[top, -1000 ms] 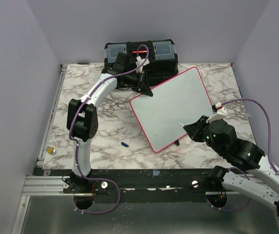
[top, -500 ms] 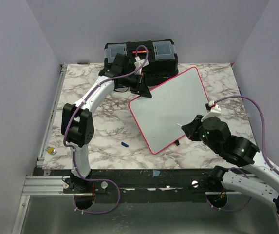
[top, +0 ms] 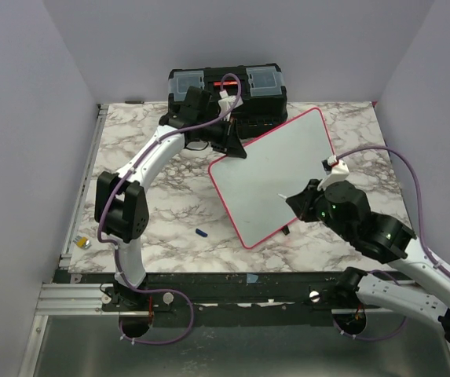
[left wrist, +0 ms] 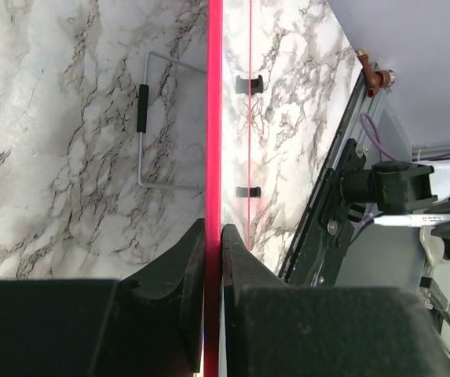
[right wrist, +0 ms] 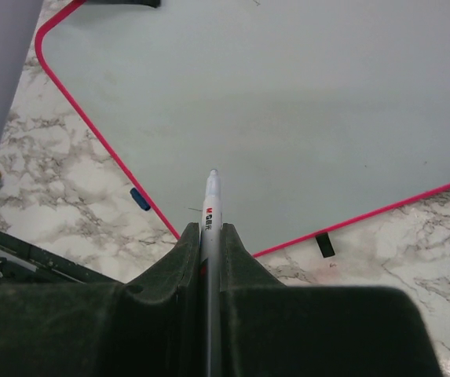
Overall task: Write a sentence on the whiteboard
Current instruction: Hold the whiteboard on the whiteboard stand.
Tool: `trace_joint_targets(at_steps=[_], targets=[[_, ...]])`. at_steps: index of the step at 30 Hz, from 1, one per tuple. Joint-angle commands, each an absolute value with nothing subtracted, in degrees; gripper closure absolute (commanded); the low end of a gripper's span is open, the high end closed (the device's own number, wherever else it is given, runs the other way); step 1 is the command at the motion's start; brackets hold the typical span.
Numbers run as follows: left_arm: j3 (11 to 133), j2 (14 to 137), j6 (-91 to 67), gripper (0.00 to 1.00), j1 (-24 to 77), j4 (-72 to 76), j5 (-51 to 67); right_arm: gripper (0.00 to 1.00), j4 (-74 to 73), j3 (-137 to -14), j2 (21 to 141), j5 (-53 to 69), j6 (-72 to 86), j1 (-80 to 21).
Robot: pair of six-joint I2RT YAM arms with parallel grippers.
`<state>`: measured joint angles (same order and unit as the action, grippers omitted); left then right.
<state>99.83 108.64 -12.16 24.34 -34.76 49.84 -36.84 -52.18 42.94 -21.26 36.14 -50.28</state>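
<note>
Shifted left over whiteboard [top: 268, 169]: right gripper [right wrist: 209, 232], clamped on marker [right wrist: 211, 203], tip aimed at surface just ahead; left gripper [left wrist: 213, 234] pinches far rim.

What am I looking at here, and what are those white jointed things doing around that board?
Those are two robot arms bolted to a marble table. One picture looks down from above; the other two come from a camera on each wrist. On the table lie a whiteboard with a red rim and a small blue piece; a black toolbox stands at the far edge. The left fingers pinch the board's rim. The right fingers grip a marker, pointed at the board. No sentence shows on it yet.
</note>
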Motion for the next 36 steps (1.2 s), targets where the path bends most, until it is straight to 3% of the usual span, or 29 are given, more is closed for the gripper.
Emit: trace_joint_targets(at_steps=[1,36], targets=[[99.8,106.4,-11.7,1.00,26.7,-32.7,46.7,0.99,-34.2,-54.8,44.8,-18.5,32.3,-50.5],[100.6,105.1,-15.8,1.00,30.2,-34.9,39.0,0.99,-20.7,-64.3,64.4,-12.6,24.8,-50.9]])
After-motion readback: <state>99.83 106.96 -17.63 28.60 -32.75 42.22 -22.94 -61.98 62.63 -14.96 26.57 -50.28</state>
